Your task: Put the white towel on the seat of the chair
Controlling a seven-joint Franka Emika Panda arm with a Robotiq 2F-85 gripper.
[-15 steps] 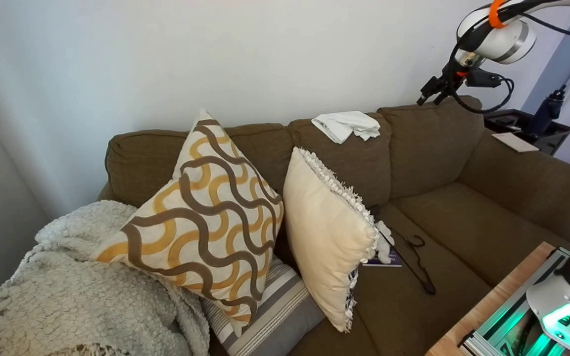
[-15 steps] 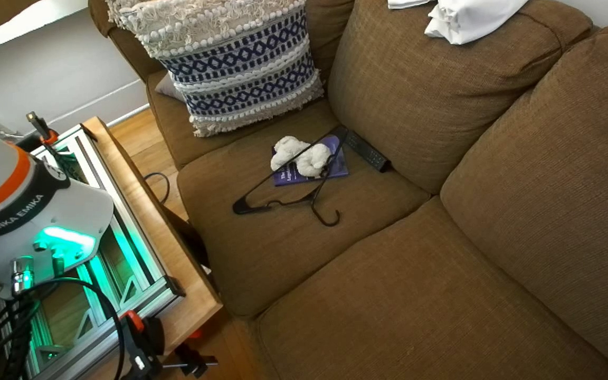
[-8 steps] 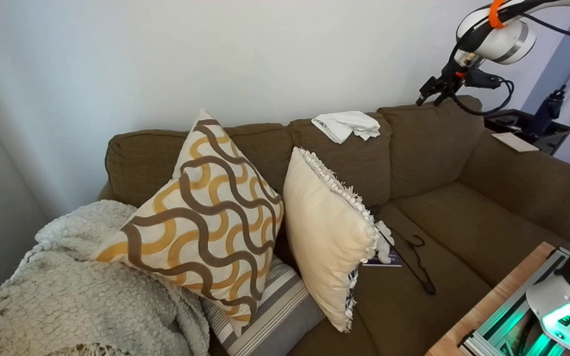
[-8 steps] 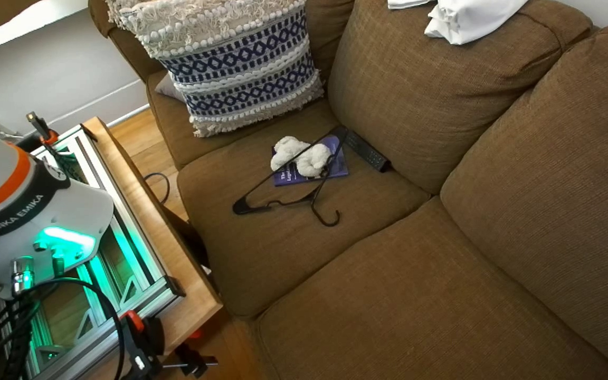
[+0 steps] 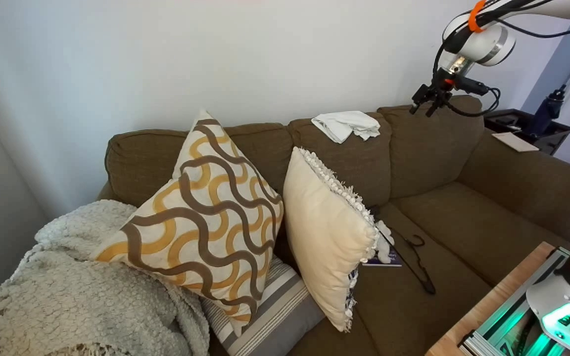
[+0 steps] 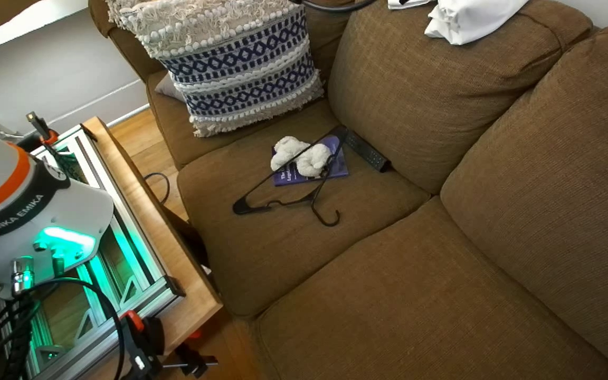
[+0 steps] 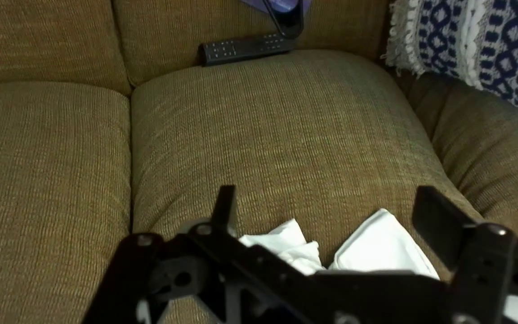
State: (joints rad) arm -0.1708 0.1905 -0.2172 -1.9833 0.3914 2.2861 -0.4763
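The white towel (image 5: 345,125) lies crumpled over the top of the sofa's middle back cushion. It also shows at the top edge of an exterior view (image 6: 475,20), partly cut off. The seat is the brown sofa's seat cushion (image 6: 415,295), also in an exterior view (image 5: 478,217). My gripper (image 5: 422,112) is in the air right of the towel, apart from it. In the wrist view the gripper (image 7: 326,198) has its fingers wide apart with nothing between the tips. Two towel corners (image 7: 378,247) show beyond the gripper body, which hides the rest.
A black hanger (image 6: 304,199), a white fluffy item (image 6: 312,159), a purple book (image 6: 338,169) and a black remote (image 6: 367,152) lie on a seat cushion. A fringed pillow (image 5: 327,237) and a patterned pillow (image 5: 211,212) stand left. The wall (image 5: 265,59) rises behind the sofa.
The arm and gripper have moved left and slightly down in an exterior view, closer to the towel. A dark cable has come into the top of an exterior view. The towel has not moved.
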